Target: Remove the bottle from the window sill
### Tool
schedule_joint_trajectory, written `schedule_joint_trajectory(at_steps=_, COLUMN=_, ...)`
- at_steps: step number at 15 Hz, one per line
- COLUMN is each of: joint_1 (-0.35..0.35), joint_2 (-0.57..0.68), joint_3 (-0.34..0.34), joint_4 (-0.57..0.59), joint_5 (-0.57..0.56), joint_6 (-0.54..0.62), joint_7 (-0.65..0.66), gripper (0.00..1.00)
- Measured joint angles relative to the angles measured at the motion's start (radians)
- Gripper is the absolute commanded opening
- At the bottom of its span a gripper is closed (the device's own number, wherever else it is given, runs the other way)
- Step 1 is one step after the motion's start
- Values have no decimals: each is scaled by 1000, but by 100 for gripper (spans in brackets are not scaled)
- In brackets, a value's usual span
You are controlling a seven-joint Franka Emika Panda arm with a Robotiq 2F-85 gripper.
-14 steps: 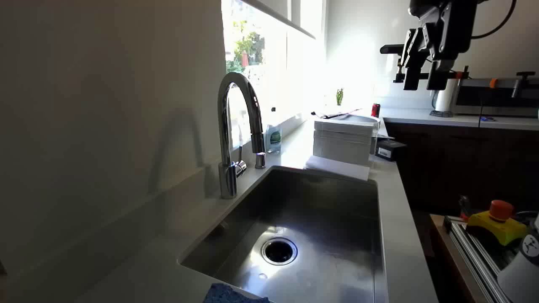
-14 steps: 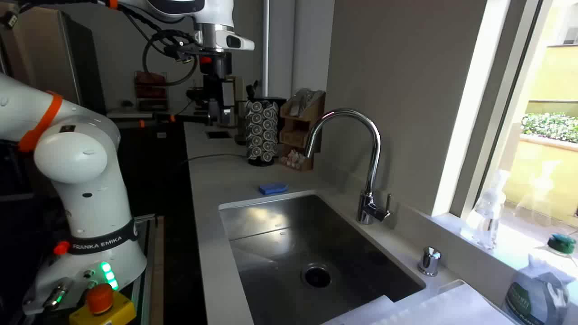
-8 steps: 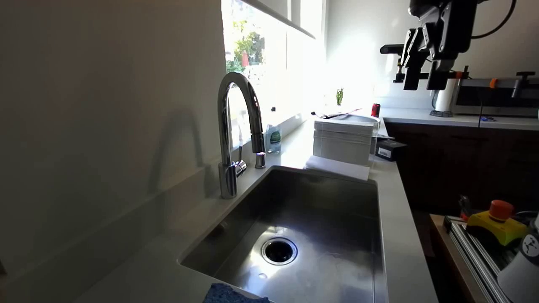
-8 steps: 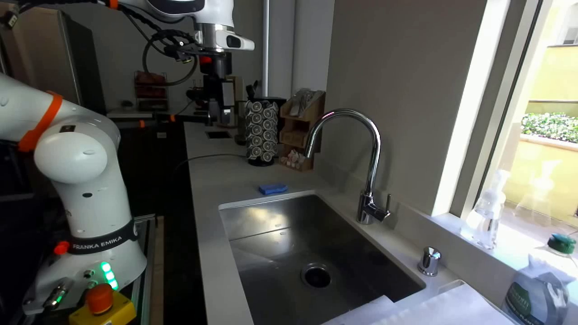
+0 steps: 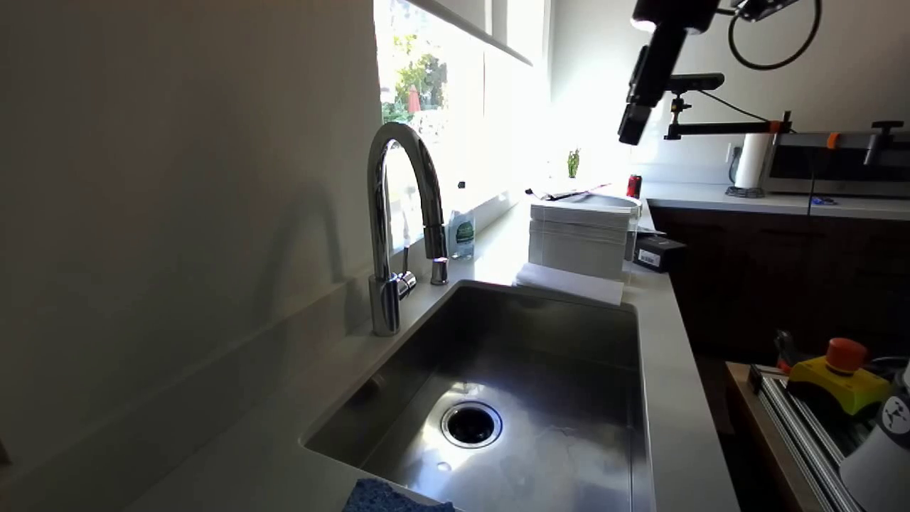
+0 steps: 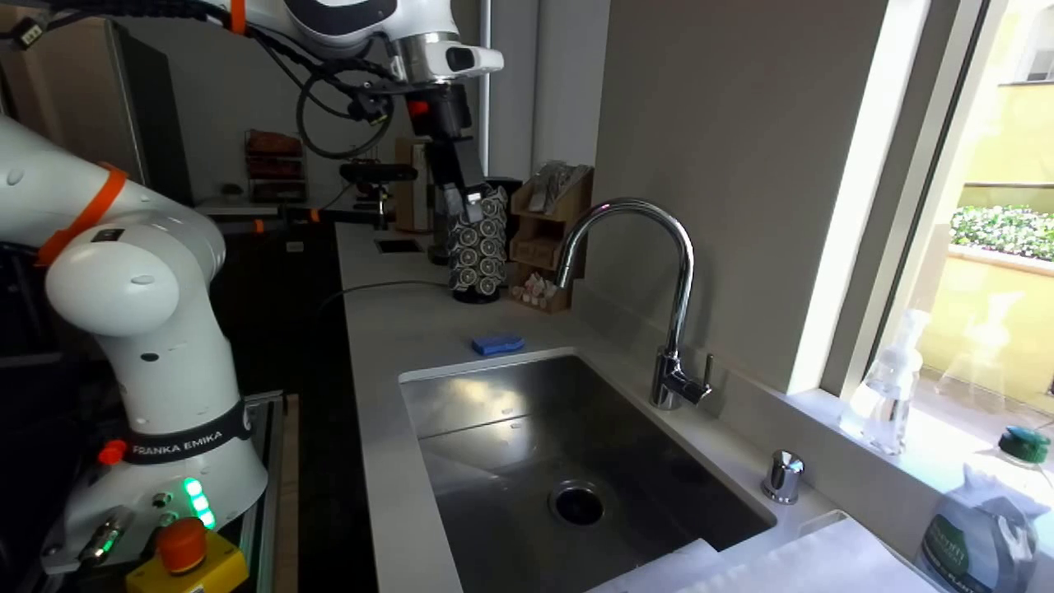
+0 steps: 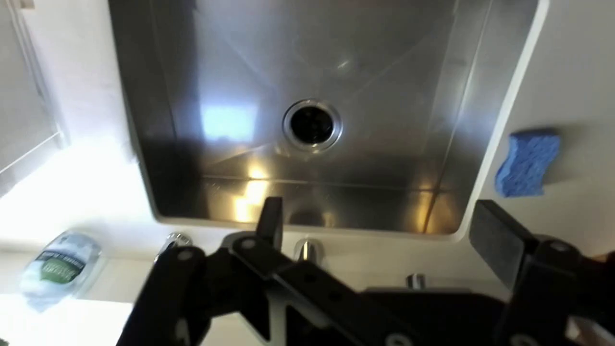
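Kitchen, grey wall [image 6: 725, 140] at upper centre and bright window [image 6: 988, 272] at right of frame in an exterior view. Countertop [image 6: 387, 346]: grey, running from upper centre to bottom edge. Sink [image 6: 478, 436]: one, steel, set into the countertop, lower centre; round drain [image 6: 578, 504] in its floor. Faucet [image 6: 683, 288]: one, chrome, arched, standing between sink and wall. Sponge [image 6: 498, 344]: one, blue, on the countertop beside the sink rim. Shelf [image 6: 539, 247]: wooden, upper centre, just beside a capsule rack [image 6: 478, 259].

Window sill [image 6: 930, 463]: pale, sunlit, lower right. Pump bottle [image 6: 888, 395]: one, clear, upright on the window sill. Detergent bottle [image 6: 976, 527]: one, green cap, lower right corner, standing on the countertop in front of the window sill.

Container [image 5: 577, 242]: white, right of centre in an exterior view; black box [image 5: 667, 256] just beside it, red can [image 5: 634, 186] farther back.

Arm [image 6: 169, 371]: one, white, orange bands, left of frame. Gripper [image 7: 379, 216]: one, black, jaws standing wide apart, sink rim visible between them in the wrist view; tilted, high in the frame in both exterior views, well apart from the pump bottle.
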Motion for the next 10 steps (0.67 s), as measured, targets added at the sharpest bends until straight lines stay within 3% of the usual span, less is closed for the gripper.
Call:
schedule_joint_trajectory(at_steps=6, joint_1=-114, joint_2=275, joint_3=-36, joint_4=51, joint_5=-61, joint_6=420, joint_7=30, gripper=100)
schedule_joint_trajectory(at_steps=10, joint_1=-168, joint_2=442, joint_3=-37, joint_4=145, joint_5=-71, joint_6=530, joint_7=73, gripper=100)
